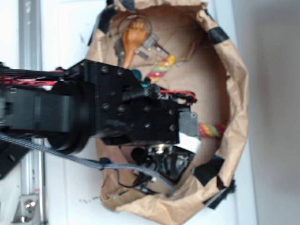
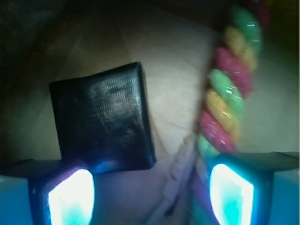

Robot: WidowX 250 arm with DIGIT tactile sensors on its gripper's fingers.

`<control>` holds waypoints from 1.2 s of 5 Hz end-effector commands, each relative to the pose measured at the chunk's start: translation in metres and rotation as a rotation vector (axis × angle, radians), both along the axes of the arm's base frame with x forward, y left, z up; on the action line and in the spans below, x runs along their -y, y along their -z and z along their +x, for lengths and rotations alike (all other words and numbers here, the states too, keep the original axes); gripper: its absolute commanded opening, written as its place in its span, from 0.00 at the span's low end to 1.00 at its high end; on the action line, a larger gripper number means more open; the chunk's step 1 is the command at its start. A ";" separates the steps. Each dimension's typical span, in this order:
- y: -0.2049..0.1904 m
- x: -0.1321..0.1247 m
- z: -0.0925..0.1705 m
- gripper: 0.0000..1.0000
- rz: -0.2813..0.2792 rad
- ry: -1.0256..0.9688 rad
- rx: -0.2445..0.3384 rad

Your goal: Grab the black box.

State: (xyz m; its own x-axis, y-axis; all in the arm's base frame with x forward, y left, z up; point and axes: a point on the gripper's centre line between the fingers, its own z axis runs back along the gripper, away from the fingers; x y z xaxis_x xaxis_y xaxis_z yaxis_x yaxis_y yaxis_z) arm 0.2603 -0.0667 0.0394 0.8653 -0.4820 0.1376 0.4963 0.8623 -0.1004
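Observation:
The black box [image 2: 101, 124] lies flat on the brown paper, glossy and slightly tilted, in the left half of the wrist view. My gripper [image 2: 151, 194] hangs just above the paper and is open, with nothing between its glowing pads [image 2: 70, 197]. The box's near edge reaches the left pad, but most of the box lies ahead of the fingers, not between them. In the exterior view the black arm [image 1: 126, 112] reaches over the middle of the paper and covers both the box and the fingers.
A twisted multicoloured rope [image 2: 229, 89] runs close beside the right finger and also shows as rope [image 1: 211, 129] past the arm. The raised brown paper wall [image 1: 236, 93] rings the area, with black tape patches [image 1: 218, 33]. An orange toy [image 1: 132, 35] lies at the far end.

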 end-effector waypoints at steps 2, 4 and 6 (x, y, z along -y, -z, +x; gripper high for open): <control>-0.042 0.014 -0.007 1.00 -0.038 0.099 0.098; -0.043 0.018 0.006 1.00 -0.067 -0.008 0.096; -0.013 0.049 0.019 1.00 -0.126 0.021 0.035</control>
State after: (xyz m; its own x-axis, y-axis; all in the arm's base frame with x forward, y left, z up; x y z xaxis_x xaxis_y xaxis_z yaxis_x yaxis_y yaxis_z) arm 0.2772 -0.1003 0.0406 0.8785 -0.4451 0.1737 0.4744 0.8559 -0.2061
